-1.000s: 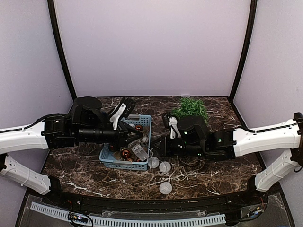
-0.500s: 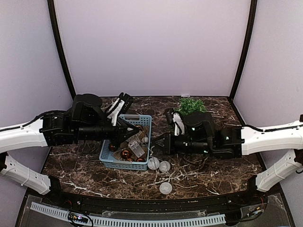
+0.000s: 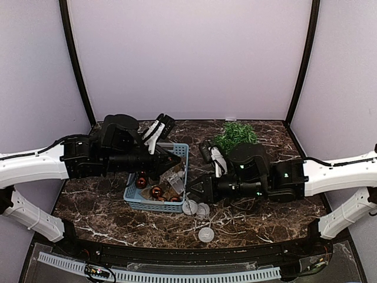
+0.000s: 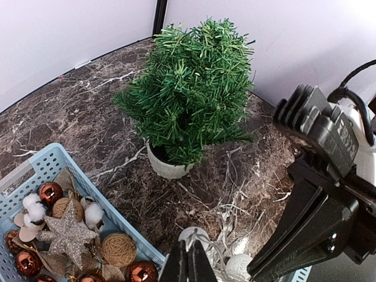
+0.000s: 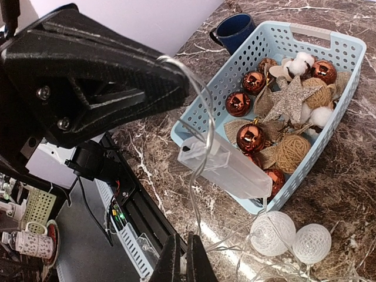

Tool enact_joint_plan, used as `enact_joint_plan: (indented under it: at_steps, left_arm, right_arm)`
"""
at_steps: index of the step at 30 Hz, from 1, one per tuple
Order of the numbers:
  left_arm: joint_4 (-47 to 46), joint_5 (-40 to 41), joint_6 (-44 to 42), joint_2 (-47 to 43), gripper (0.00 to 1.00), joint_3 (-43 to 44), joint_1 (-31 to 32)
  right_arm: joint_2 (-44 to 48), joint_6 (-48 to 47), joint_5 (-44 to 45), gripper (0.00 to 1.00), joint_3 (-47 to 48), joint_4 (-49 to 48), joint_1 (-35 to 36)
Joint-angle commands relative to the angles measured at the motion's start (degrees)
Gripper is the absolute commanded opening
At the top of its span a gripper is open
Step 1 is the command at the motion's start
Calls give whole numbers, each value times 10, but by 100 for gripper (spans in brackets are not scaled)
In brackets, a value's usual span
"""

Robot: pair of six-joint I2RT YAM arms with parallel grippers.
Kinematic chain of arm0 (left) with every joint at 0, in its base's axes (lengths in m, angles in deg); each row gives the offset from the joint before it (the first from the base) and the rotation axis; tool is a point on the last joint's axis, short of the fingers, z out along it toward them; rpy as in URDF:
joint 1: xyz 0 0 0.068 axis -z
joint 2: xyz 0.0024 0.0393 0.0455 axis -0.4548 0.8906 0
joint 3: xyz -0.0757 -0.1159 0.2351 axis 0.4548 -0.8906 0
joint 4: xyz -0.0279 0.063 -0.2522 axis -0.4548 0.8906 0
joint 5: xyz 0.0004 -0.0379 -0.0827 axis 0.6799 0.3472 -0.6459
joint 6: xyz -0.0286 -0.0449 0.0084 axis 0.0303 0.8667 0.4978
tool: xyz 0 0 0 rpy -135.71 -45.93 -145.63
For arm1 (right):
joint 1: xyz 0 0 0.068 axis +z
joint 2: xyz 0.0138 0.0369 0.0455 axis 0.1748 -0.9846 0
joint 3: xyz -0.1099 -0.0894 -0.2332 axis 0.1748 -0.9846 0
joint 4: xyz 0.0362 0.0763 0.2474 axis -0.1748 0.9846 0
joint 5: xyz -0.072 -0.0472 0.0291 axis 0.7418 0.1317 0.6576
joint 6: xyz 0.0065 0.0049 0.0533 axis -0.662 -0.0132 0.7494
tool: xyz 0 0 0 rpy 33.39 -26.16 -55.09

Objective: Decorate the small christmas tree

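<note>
The small christmas tree [image 3: 237, 134] stands in its white pot [image 4: 167, 167] at the back right, bare of ornaments. A string of white ball lights [image 5: 273, 232] lies on the marble beside the blue basket [image 3: 154, 204]. Its clear battery box [image 5: 226, 167] hangs over the basket's rim. My left gripper [image 3: 178, 159] is shut on the thin wire above the box, with its tip [image 5: 170, 64] high in the right wrist view. Lower down, near the table's front, my right gripper [image 5: 181, 255] is shut on the same wire. The tree [image 4: 188, 94] stands beyond both grippers.
The basket [image 5: 329, 41] holds copper baubles [image 5: 251, 138], twine balls, cotton bolls and a glitter star [image 4: 66, 235]. A dark blue mug [image 5: 235, 29] stands to the left of the basket. One more white ball [image 3: 205, 234] lies near the front edge. Loose wire is tangled in front of the tree [image 4: 247, 200].
My left gripper has hardly moved, holding the wire and the battery box over the basket's rim. My right gripper has risen slightly and closed on the wire.
</note>
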Motion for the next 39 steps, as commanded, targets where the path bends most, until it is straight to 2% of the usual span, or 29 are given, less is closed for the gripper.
enact_joint_plan:
  at_steps: [1, 9, 26, 33, 39]
  left_arm:
    - [-35, -20, 10, 5, 0, 20, 0]
    - [-32, -22, 16, 17, 0, 25, -2]
    - [-56, -33, 57, 20, 0, 14, -44]
    - [-61, -27, 75, 7, 0, -2, -66]
    - [-57, -18, 80, -16, 0, -18, -77]
  right_arm:
    - [-17, -10, 10, 0, 30, -13, 13]
    - [-57, -27, 19, 0, 71, 0, 24]
    - [-169, -82, 60, 0, 210, 117, 78]
    - [-163, -82, 54, 0, 215, 130, 100]
    - [-121, -51, 66, 0, 169, 123, 107]
